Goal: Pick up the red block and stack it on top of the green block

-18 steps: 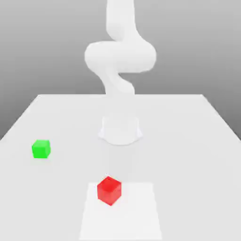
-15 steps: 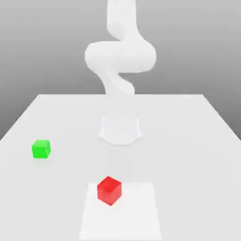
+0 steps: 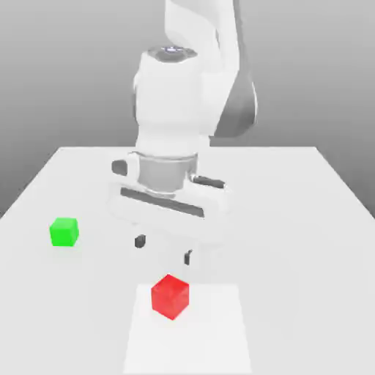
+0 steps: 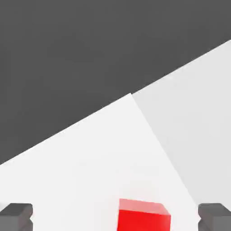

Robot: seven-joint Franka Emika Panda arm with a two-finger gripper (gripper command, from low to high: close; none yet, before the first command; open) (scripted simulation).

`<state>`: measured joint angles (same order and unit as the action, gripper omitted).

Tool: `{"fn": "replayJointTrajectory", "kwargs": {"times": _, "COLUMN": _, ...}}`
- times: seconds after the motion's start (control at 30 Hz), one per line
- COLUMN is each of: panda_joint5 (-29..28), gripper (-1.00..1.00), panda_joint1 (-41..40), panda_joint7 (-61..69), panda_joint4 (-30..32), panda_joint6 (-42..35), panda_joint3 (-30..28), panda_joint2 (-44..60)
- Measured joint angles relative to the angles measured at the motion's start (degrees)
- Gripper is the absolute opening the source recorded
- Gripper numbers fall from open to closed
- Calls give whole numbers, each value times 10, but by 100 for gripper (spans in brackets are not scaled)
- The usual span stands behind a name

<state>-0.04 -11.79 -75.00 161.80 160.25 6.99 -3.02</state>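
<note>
Exterior view: we see the gripper (image 3: 163, 249) spread wide and empty, above and just behind the red block (image 3: 170, 296), which sits on a paler patch (image 3: 220, 329) of the table (image 3: 307, 220). The green block (image 3: 64, 232) lies well apart, toward the exterior view's left. We judge a descent from here risks clipping the block's rear edge.

Hand view: the red block (image 4: 143, 216), glossy and plain, sits between the fingertips (image 4: 215, 215), off-centre; uneven closing could twist it.
</note>
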Motion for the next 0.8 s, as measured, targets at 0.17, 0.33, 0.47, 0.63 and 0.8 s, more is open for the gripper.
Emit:
{"fn": "replayJointTrajectory", "kwargs": {"times": 0.17, "panda_joint5": -23, "gripper": 0, "panda_joint1": 4, "panda_joint7": -28, "panda_joint4": -3, "panda_joint6": 74, "panda_joint3": -12, "panda_joint2": 89}}
{"fn": "replayJointTrajectory", "kwargs": {"times": 0.33, "panda_joint5": -50, "gripper": -100, "panda_joint1": 26, "panda_joint7": -47, "panda_joint4": -10, "panda_joint6": 129, "panda_joint3": -40, "panda_joint2": 154}}
{"fn": "replayJointTrajectory", "kwargs": {"times": 0.47, "panda_joint5": -51, "gripper": -100, "panda_joint1": 26, "panda_joint7": -48, "panda_joint4": -10, "panda_joint6": 130, "panda_joint3": -40, "panda_joint2": 154}}
{"fn": "replayJointTrajectory", "kwargs": {"times": 0.63, "panda_joint5": -31, "gripper": -100, "panda_joint1": 15, "panda_joint7": -34, "panda_joint4": -5, "panda_joint6": 94, "panda_joint3": -24, "panda_joint2": 111}}
{"fn": "replayJointTrajectory", "kwargs": {"times": 0.8, "panda_joint5": 1, "gripper": -100, "panda_joint1": 20, "panda_joint7": -10, "panda_joint4": 8, "panda_joint6": 22, "panda_joint3": -20, "panda_joint2": 27}}
